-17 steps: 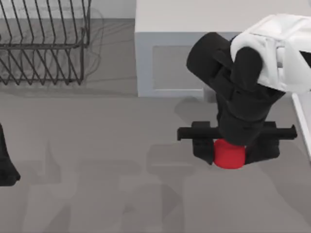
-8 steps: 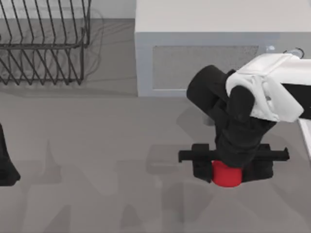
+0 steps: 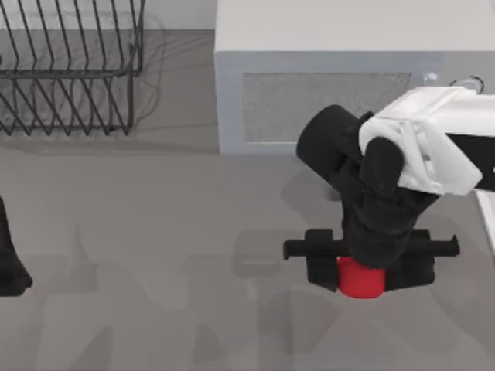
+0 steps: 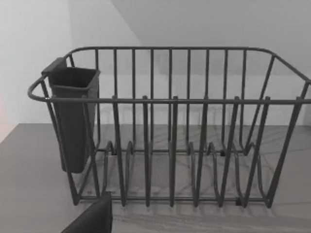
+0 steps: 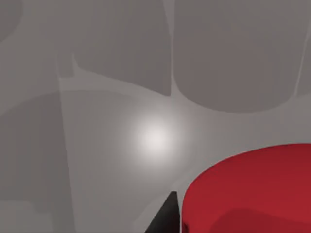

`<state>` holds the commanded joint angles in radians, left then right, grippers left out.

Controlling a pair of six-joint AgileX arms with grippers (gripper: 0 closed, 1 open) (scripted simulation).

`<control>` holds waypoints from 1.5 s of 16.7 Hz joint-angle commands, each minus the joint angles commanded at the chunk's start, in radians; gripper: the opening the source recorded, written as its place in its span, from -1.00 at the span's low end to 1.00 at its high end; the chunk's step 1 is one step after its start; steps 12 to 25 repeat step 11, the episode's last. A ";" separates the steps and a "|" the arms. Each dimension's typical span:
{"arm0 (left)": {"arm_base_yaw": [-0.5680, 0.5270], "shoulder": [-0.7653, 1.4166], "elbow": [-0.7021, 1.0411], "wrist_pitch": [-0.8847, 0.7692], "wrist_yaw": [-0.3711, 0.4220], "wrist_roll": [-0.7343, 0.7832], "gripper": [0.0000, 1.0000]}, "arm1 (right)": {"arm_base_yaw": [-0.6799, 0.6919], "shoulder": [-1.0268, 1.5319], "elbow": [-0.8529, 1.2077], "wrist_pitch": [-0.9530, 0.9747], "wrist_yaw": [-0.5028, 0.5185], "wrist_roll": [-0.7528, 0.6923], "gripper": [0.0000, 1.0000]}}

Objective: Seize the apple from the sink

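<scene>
Right gripper stood over the apple, right of centre on the grey surface, in front of the pale boxy unit. Apple sat directly beneath the wrist, between the black finger blocks; jaws looked narrowed against its sides, apparently gripping. Rounded, no long axis. Right wrist view: apple close beside a fingertip. Left arm parked at far left edge, well apart, near the wire dish rack.

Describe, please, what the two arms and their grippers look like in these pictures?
The right arm has a glossy white shell over matte black links, ending in the right gripper: a black crossbar with blocky black fingers. The left arm appears as a plain black shape at the table's left edge. No cables or markings visible.
</scene>
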<state>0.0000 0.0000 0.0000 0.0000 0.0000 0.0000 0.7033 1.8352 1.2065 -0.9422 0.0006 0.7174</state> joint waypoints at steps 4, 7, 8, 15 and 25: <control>0.000 0.000 0.000 0.000 0.000 0.000 1.00 | 0.000 0.000 0.000 0.000 0.000 0.000 0.81; 0.000 0.000 0.000 0.000 0.000 0.000 1.00 | 0.000 0.000 0.000 0.000 0.000 0.000 1.00; 0.000 0.000 0.000 0.000 0.000 0.000 1.00 | 0.000 0.000 0.000 0.000 0.000 0.000 1.00; 0.000 0.000 0.000 0.000 0.000 0.000 1.00 | 0.000 0.000 0.000 0.000 0.000 0.000 1.00; 0.000 0.000 0.000 0.000 0.000 0.000 1.00 | 0.000 0.000 0.000 0.000 0.000 0.000 1.00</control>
